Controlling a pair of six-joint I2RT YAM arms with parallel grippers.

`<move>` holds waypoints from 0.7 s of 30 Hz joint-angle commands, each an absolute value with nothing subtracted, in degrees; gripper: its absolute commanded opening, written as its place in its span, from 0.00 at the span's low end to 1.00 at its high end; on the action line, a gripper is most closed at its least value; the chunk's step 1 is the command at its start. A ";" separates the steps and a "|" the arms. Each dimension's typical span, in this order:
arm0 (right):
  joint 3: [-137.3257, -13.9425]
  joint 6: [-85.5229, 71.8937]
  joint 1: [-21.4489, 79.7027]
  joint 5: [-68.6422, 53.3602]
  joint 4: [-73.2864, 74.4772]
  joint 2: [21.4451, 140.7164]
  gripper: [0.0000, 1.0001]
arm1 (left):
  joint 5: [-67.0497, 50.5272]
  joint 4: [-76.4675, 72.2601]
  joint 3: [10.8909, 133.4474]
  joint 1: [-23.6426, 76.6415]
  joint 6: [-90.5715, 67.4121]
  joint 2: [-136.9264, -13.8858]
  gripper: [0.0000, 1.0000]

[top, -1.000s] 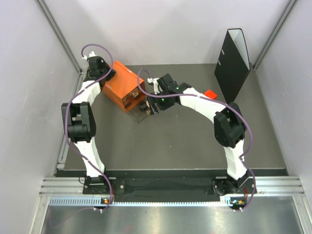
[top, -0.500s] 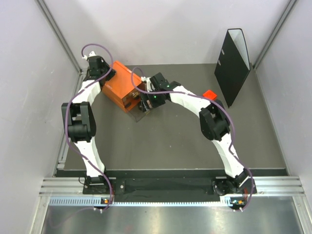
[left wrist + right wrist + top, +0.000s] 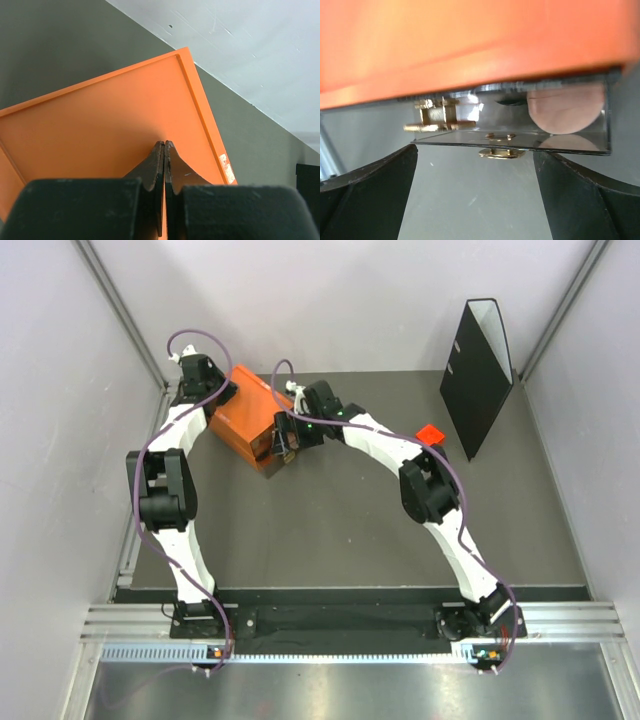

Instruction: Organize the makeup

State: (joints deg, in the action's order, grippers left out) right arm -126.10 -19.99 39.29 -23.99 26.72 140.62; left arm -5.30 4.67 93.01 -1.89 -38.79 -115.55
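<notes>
The orange drawer box (image 3: pixel 243 413) stands at the back left. My left gripper (image 3: pixel 164 144) is shut with its tips down on the box's orange top (image 3: pixel 110 125); it also shows in the top view (image 3: pixel 222 394). My right gripper (image 3: pixel 480 200) is open and empty, facing the box's clear drawer (image 3: pixel 520 130) with its gold knob (image 3: pixel 501 153) between the fingers. Through the clear front I see a round pink disc (image 3: pixel 565 112) and a gold-coloured piece (image 3: pixel 440 117). The drawer stands out only slightly. The rest of the makeup is hidden. In the top view the right gripper (image 3: pixel 284 440) is at the box's front.
A small red cube (image 3: pixel 430 432) lies right of the right arm. A black file holder (image 3: pixel 480 365) stands at the back right. Grey walls close in the table on the left, back and right.
My right gripper has moved left towards the box, and the clear drawer that stood pulled out is now almost fully in. The left gripper has stayed on the box top.
</notes>
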 commanded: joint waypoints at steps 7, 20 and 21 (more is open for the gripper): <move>-126.39 -26.19 38.85 -33.31 9.59 142.47 1.00 | -3.87 22.32 88.07 -1.49 -35.42 -123.05 0.00; -116.74 -25.23 38.58 -34.28 5.54 136.78 1.00 | -3.78 22.50 87.45 -1.49 -34.72 -122.43 0.00; -112.98 -23.48 38.50 -34.28 6.15 135.54 1.00 | -3.78 22.50 87.54 -1.41 -34.63 -122.26 0.00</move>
State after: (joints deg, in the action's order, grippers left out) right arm -120.81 -26.55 38.52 -32.21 7.42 142.19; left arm -5.39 4.58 92.88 -1.89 -38.28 -115.50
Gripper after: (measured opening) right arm 0.995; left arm 0.010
